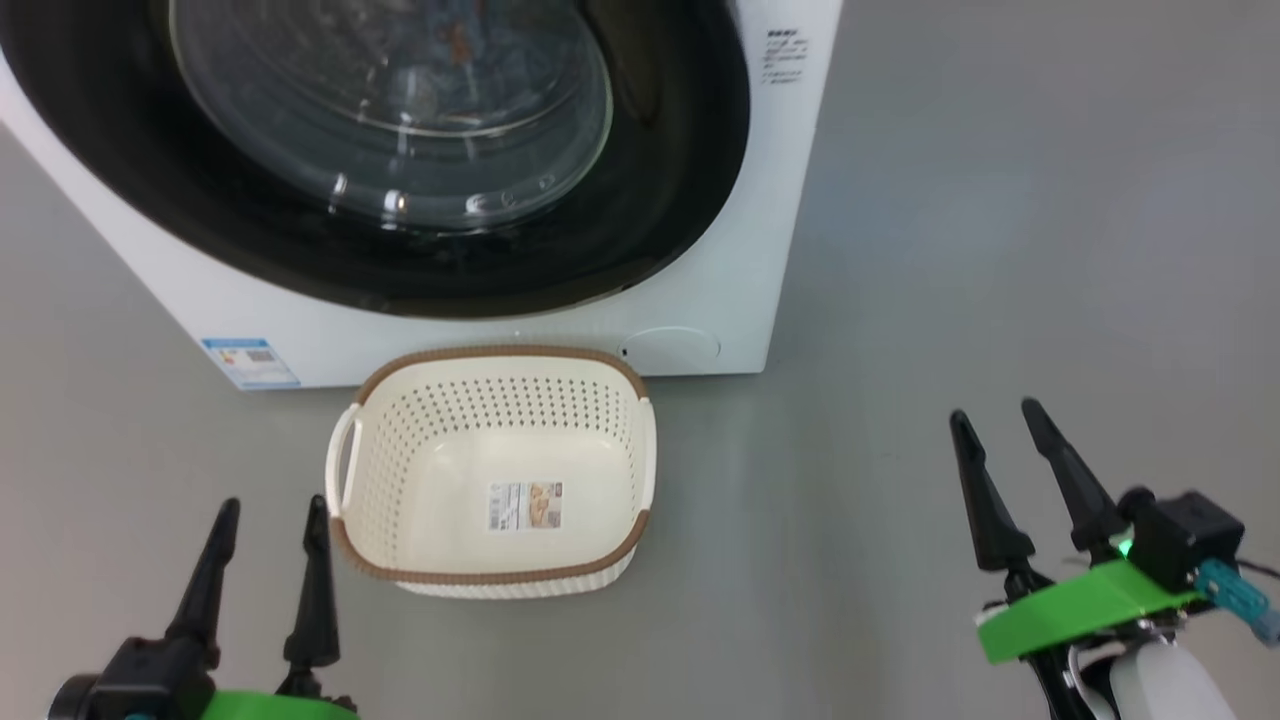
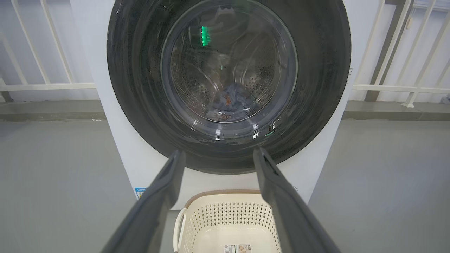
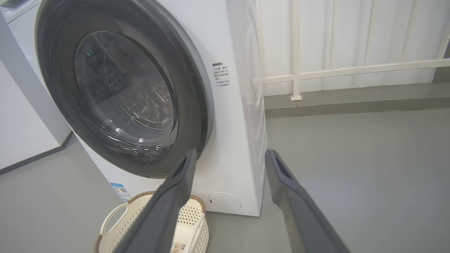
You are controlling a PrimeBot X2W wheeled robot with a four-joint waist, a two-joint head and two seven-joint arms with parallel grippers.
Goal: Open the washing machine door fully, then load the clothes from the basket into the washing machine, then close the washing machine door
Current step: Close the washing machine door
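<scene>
Grey floor (image 1: 1000, 250) runs up to a white railing (image 3: 351, 70) behind the washing machine (image 1: 720, 280), which stands just past the basket (image 1: 497, 357). The door (image 1: 680, 150) looks flush against the machine's front, and through its glass the clothes (image 2: 230, 100) show as a blue heap with an orange fleck at the bottom of the drum. The basket holds nothing but its sticker (image 1: 525, 505), so loading seems done and closing looks finished or nearly so. The left pincer (image 1: 275, 505) is held level toward the machine, above and back from the basket, fingers spread and empty; the right pincer (image 1: 995, 410) is well off to the right, also spread and empty. If the latch needs a last check, a flat push on the black rim would serve better than any press on the bulging glass, with the fingers brought together first so a tip cannot slip. Whether the latch has caught cannot be told. The basket sits right under the door, touching or almost touching the machine, so a low reach would need to pass over it. A blue label (image 1: 250, 362) and a round flap (image 1: 668, 350) mark the machine's base.
</scene>
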